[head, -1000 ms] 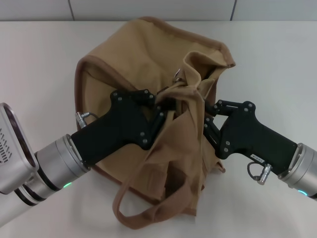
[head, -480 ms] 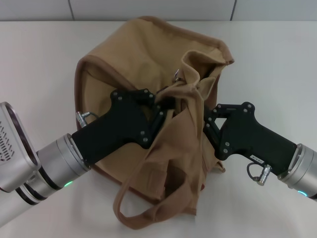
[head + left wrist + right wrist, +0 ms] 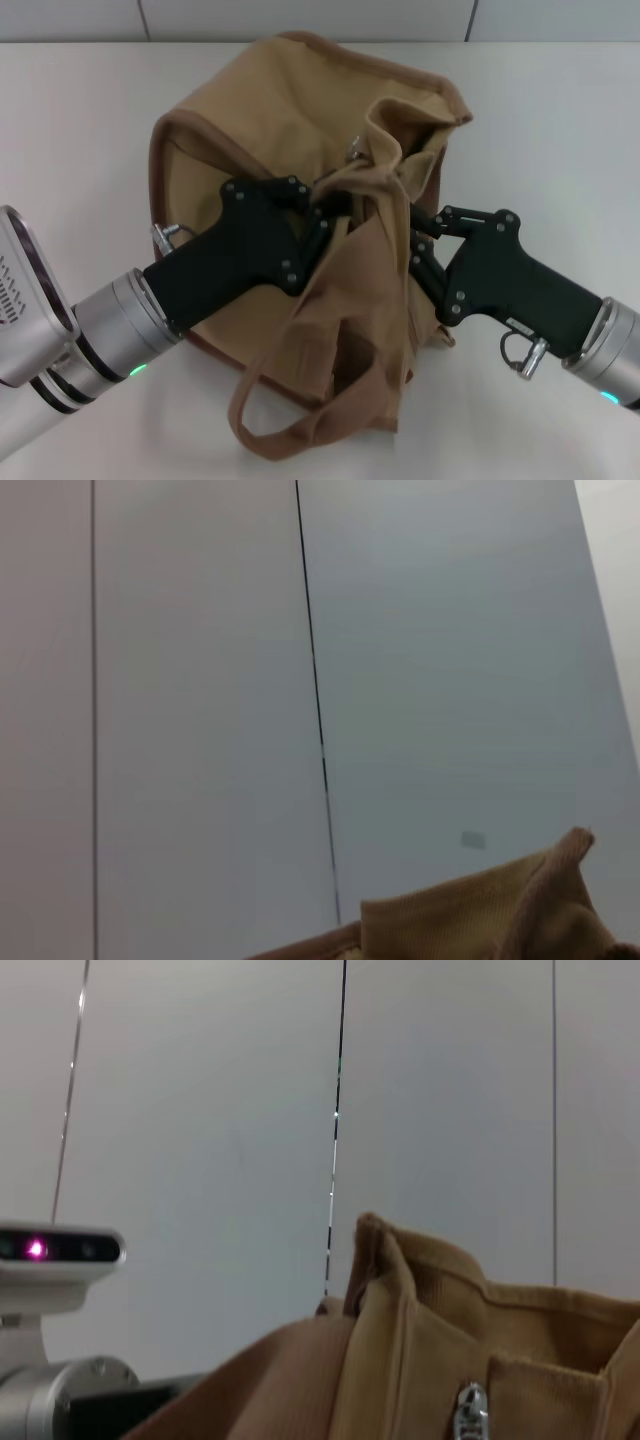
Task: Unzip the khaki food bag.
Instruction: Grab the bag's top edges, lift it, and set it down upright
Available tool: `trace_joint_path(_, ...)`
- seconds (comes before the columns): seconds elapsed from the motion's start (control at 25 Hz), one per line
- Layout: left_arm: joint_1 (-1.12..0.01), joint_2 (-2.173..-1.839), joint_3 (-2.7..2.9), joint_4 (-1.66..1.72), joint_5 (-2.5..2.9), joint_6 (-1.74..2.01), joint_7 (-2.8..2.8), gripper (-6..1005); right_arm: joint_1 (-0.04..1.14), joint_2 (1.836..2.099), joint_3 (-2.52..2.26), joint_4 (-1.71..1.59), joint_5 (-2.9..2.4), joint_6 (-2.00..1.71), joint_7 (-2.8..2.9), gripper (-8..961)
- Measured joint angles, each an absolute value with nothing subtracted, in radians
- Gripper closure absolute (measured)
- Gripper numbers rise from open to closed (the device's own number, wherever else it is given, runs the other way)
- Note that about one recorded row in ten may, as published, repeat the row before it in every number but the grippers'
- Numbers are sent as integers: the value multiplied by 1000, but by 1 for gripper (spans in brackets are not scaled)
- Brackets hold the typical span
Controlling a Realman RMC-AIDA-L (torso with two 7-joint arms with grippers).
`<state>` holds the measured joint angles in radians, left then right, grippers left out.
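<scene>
The khaki food bag sits slumped on the white table, its top crumpled and one webbing handle looped toward me. A silver zipper pull shows at the top folds, and also in the right wrist view. My left gripper reaches in from the left and is shut on a fold of the bag's top fabric near the zipper. My right gripper is pressed against the bag's right side, its tip hidden by hanging fabric. The left wrist view shows only a corner of the bag.
The white table extends on all sides of the bag. A grey panelled wall runs along the table's far edge. My left wrist camera unit shows in the right wrist view.
My right gripper has stayed in place. The folds on the bag's right top have shifted slightly. My left gripper has stayed in place.
</scene>
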<state>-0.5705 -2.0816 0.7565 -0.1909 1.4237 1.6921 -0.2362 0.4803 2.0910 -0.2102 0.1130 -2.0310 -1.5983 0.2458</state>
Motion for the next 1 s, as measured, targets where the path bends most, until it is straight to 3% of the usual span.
trace_joint_path(0.2, -577, -2081, 696, -204, 1424, 1694, -242, 924, 460, 2091, -207, 163, -2029, -1563, 111, 843)
trace_joint_path(0.6, -616, -2082, 605, -248, 1521, 1656, -236, 922, 438, 2092, -79, 252, -2028, -1538, -26, 469)
trace_joint_path(1.0, -593, -2082, 396, -281, 1756, 1603, -178, 920, 438, 2092, -14, 261, -2028, -1539, -28, 478)
